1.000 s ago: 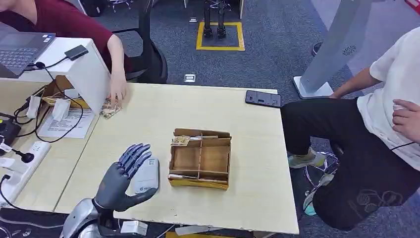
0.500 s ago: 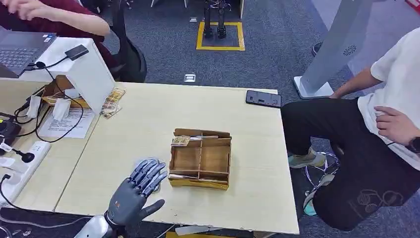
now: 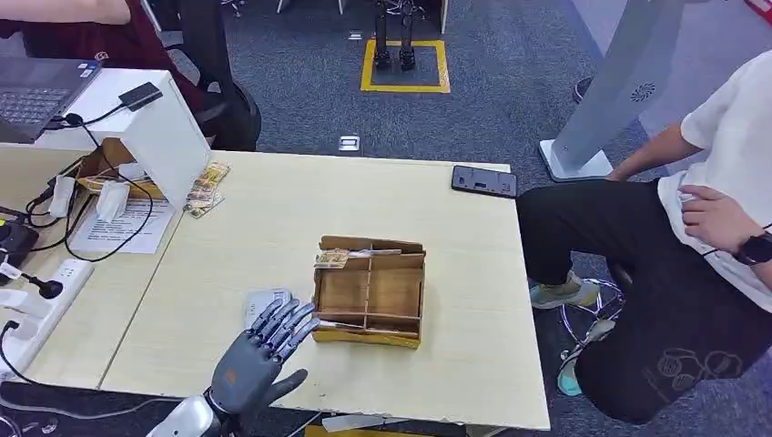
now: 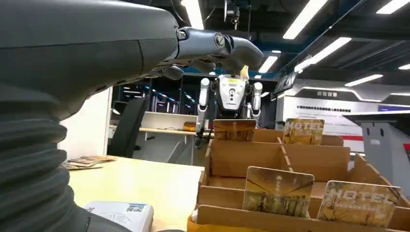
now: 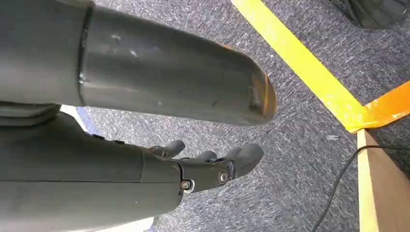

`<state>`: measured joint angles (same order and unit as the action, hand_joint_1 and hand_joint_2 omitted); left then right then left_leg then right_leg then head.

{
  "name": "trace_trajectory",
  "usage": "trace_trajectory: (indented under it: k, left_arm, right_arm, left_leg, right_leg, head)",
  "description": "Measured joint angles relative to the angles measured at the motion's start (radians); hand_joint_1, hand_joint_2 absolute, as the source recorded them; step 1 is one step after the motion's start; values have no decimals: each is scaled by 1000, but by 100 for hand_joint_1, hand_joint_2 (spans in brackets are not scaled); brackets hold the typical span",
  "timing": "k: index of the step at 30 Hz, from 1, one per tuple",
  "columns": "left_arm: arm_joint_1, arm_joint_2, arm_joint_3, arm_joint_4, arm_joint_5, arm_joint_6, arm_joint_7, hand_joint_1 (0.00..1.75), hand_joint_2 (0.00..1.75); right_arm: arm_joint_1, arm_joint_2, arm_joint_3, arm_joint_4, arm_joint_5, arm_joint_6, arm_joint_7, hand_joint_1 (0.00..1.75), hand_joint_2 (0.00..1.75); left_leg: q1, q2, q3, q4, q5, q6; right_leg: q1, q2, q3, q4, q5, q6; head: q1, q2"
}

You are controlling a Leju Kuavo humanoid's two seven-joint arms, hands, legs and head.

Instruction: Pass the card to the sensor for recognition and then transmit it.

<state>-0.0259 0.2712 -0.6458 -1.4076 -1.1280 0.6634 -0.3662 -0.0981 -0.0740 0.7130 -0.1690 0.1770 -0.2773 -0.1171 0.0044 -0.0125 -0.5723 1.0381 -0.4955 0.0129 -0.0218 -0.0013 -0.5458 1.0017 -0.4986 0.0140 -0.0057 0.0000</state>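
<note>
My left hand (image 3: 259,360) hovers over the table's near edge with its fingers spread and nothing in it. It covers the near part of the white sensor (image 3: 266,300), just left of the wooden compartment box (image 3: 369,323). In the left wrist view the fingers (image 4: 217,46) reach above the box (image 4: 251,157), and the sensor (image 4: 121,215) lies below the hand. Cards stand in the box: two at its near side (image 4: 278,191) (image 4: 360,203) and two at its far wall (image 4: 235,129) (image 4: 303,131). My right hand (image 5: 212,166) hangs beside my body over grey carpet, holding nothing.
A loose pile of cards (image 3: 206,191) lies by a white stand (image 3: 164,137) at the far left. A black phone (image 3: 483,181) lies at the far right edge. A person (image 3: 710,228) sits to the right. Cables and a power strip (image 3: 36,309) fill the left desk.
My left hand dropped and drew back toward the near edge, shifting right over the sensor. The person at the far left pulled their hand away from the card pile.
</note>
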Motion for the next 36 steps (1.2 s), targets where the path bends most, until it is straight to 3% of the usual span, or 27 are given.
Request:
trace_trajectory:
  k: [23,36]
  left_arm:
    - [-124,-71,-119,99,-10,-76,34,0,175]
    - [-151,-82,-128,152,8,-91,66,0,175]
  right_arm:
    - [-19,0,0,-10,43,18,10,0,0]
    - [-19,2,0,-15,53,21,10,0,0]
  left_leg:
    - [0,0,0,0,0,0]
    - [0,0,0,0,0,0]
  right_leg:
    - [0,0,0,0,0,0]
    - [0,0,0,0,0,0]
  head:
    - [0,0]
    - [0,0]
